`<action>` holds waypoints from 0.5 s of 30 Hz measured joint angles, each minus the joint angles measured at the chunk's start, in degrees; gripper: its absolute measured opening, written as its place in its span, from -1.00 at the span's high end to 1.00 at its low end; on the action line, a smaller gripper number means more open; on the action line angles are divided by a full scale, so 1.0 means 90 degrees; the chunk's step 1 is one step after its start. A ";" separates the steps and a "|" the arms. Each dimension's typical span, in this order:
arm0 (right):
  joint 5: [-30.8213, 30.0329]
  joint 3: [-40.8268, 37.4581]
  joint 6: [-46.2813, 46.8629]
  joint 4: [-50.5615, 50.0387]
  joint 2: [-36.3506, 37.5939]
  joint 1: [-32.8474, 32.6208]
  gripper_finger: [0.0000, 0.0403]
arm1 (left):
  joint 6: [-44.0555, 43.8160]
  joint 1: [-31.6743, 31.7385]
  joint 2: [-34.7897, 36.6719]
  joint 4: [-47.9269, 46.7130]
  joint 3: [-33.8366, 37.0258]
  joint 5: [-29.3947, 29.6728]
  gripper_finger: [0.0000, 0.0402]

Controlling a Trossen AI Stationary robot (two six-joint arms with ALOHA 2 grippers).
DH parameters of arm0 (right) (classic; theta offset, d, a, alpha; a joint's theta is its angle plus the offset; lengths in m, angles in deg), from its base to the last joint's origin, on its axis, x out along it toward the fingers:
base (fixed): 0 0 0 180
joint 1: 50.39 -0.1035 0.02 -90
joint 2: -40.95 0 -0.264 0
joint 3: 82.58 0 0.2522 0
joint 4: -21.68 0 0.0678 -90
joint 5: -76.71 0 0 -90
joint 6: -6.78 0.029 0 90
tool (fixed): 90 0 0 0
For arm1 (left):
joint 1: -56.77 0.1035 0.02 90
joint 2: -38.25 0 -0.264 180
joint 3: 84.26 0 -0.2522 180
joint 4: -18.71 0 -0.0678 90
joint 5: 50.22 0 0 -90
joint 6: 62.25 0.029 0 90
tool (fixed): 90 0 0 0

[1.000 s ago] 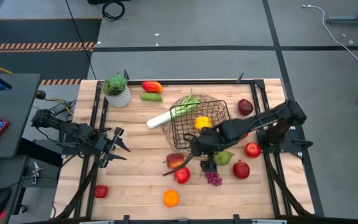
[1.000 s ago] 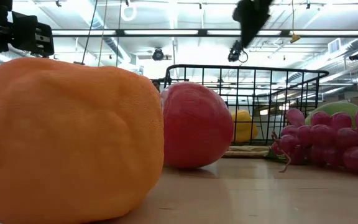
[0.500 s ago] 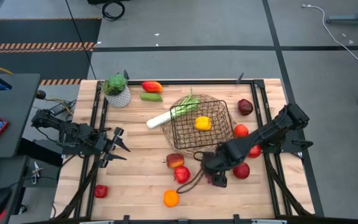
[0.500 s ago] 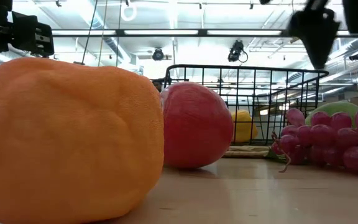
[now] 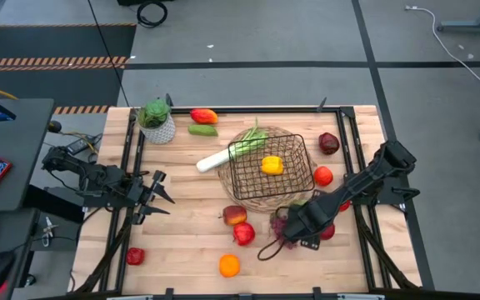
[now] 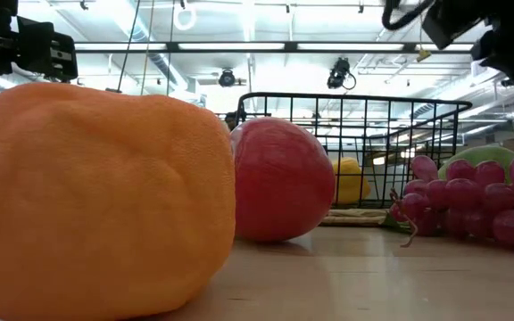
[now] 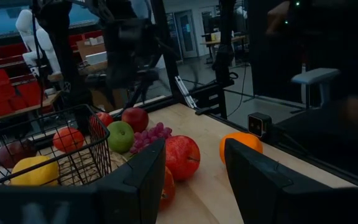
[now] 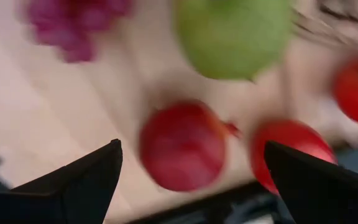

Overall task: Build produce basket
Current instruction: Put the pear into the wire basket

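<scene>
Red pomegranate-like fruit (image 8: 180, 146) lies on the bench just outside the basket (image 5: 269, 171), right pincer (image 5: 307, 223) wide open above it; next we descend, close, lift.

Left tool (image 7: 194, 177) open, facing basket (image 7: 55, 143) and grapes (image 7: 149, 137).

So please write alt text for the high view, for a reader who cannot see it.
Seen from above, the right gripper, open, hangs over fruit near a black wire basket holding one yellow piece. A leek leans on the basket; the left gripper waits at the table's left edge.
</scene>
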 joint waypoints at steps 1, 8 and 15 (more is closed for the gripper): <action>-0.0040 0.0000 0.0110 -0.0151 0.0000 0.0012 -0.97 | 0.0000 0.0000 0.0000 0.0002 0.0002 0.0002 0.14; -0.0670 0.0000 0.0267 -0.0210 0.0017 -0.0006 -0.97 | 0.0001 0.0000 -0.0002 0.0000 -0.0001 -0.0001 0.14; -0.1107 -0.0029 -0.0100 0.0116 0.0034 -0.0025 -0.95 | 0.0002 0.0000 -0.0001 0.0002 0.0000 0.0000 0.14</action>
